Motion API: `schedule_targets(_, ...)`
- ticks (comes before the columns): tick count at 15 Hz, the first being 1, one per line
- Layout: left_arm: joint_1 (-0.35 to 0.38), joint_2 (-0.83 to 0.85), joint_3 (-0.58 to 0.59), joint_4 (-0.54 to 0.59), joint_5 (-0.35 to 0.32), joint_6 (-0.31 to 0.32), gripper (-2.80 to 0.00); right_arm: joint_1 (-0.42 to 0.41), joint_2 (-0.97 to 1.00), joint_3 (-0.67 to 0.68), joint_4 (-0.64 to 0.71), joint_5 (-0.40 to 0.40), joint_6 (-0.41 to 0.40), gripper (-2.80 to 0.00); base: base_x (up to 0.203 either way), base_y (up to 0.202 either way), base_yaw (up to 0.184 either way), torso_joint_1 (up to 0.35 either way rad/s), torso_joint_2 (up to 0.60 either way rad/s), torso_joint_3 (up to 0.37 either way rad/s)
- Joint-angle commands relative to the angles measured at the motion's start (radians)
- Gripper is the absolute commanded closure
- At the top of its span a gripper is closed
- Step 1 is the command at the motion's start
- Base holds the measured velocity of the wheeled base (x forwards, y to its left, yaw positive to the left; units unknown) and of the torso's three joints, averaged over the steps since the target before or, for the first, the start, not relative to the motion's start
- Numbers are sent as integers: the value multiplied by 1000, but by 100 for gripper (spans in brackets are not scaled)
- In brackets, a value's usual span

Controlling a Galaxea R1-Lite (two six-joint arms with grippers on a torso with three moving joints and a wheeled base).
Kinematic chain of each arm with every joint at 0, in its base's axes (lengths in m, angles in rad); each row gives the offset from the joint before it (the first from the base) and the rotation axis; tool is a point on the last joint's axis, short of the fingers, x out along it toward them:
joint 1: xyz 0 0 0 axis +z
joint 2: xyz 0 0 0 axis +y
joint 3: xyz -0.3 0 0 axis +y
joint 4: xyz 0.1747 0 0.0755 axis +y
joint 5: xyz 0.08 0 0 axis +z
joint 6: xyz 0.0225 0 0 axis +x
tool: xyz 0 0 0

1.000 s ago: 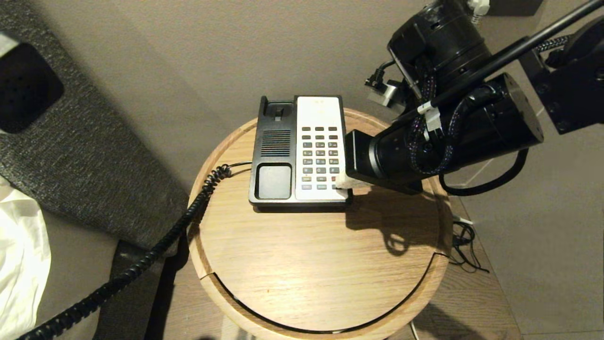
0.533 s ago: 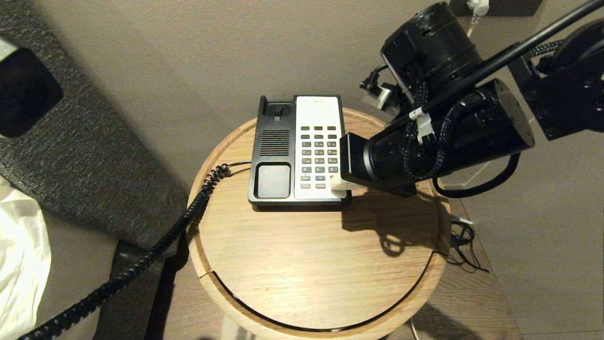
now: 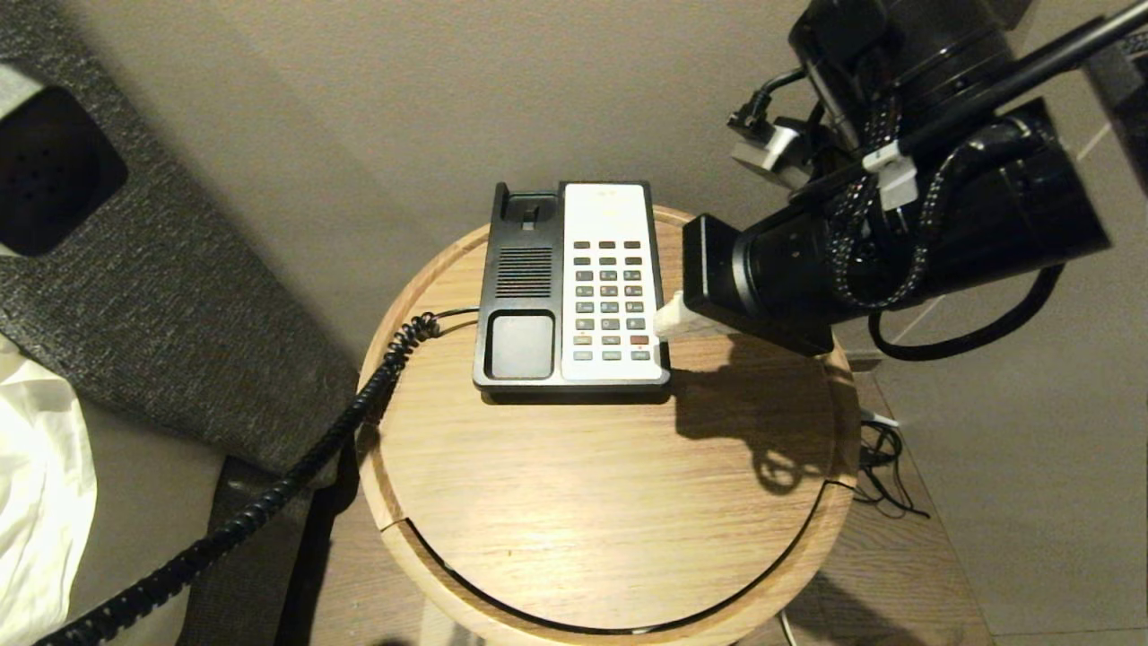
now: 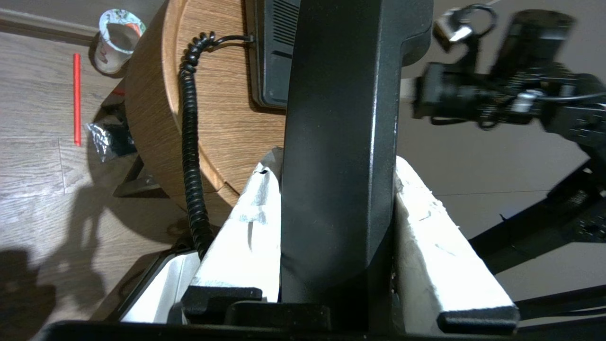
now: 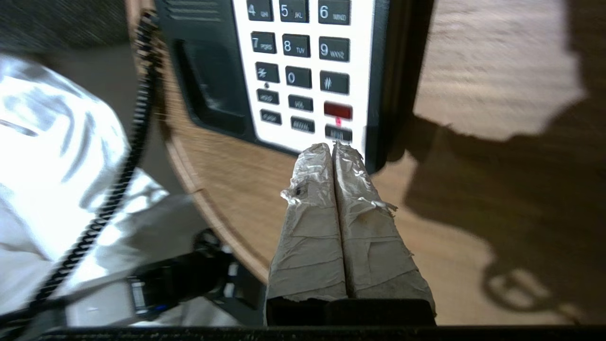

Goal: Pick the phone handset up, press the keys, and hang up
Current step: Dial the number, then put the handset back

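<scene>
A round wooden table (image 3: 610,502) carries the black-and-white base (image 3: 574,287) with its grid of dark keys (image 5: 303,47). The glossy black handset (image 4: 338,142) is off its cradle, clamped between the left gripper's (image 4: 338,246) white taped fingers (image 4: 246,237), coiled cord (image 4: 189,142) trailing off the table. The right gripper (image 5: 334,151), taped fingers pressed together and empty, points at the base's lower right corner.
</scene>
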Motion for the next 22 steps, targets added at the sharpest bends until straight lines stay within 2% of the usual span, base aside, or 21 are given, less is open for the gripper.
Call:
schedule_targets(1, -1, 46, -18, 3, 2, -1, 0, -2, -101, 6, 15, 4, 52, 0, 0, 0, 0, 0, 0, 0)
schedule_targets(6, -5, 259, -107, 3, 26, 79, 0, -3, -357, 10, 119, -3, 160, 0, 0, 0, 0, 0, 0, 0)
schedule_targets(9, -24, 464, -225, 3, 147, 120, 0, -5, -547, 41, 242, -58, 225, 0, 0, 0, 0, 0, 0, 0)
schedule_targets(13, -74, 685, -389, 21, 285, 160, 0, -12, -775, 198, 342, -99, 253, 0, 0, 0, 0, 0, 0, 0)
schedule_targets(15, -78, 746, -417, 45, 349, 187, 0, -28, -850, 255, 381, -104, 273, 0, 0, 0, 0, 0, 0, 0)
schedule_targets(18, -75, 787, -418, 89, 411, 204, 0, -43, -899, 272, 412, -106, 277, 0, 0, 0, 0, 0, 0, 0)
schedule_targets(22, -60, 841, -460, 126, 462, 204, 0, -44, -944, 278, 449, -104, 279, 0, 0, 0, 0, 0, 0, 0)
